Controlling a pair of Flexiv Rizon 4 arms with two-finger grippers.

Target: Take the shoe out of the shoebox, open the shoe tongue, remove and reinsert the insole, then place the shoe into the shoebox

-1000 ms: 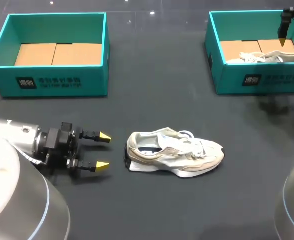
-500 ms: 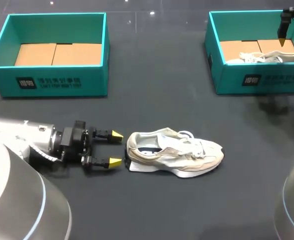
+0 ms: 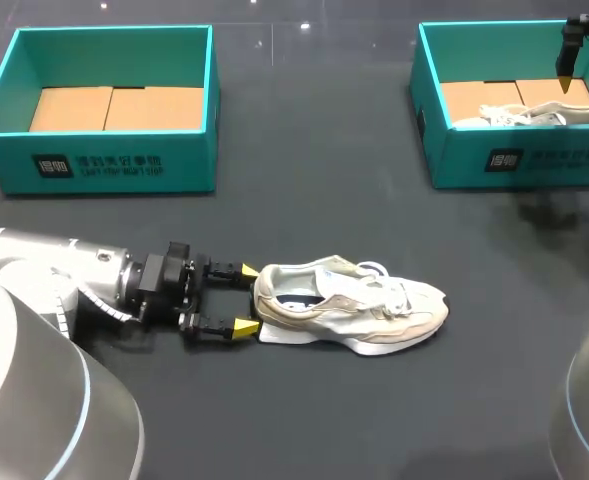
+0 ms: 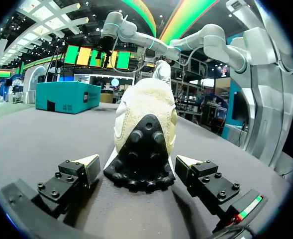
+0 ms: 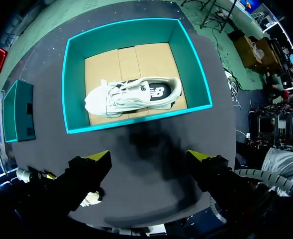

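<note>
Shoe lies on worktop, unboxed. L tool wide, tips flanking heel, no grip yet. Step: prob steadying heel for tongue-opening; next needs closing squarely. R tool wide, well apart.

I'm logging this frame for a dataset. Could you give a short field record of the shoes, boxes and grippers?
left gripper: open, tips flanking heel of table shoe, gaps visible
table shoe: on the table, toe pointing away from left gripper
right gripper: open, high above right box
right box: holds boxed shoe
left box: no shoe inside
</note>
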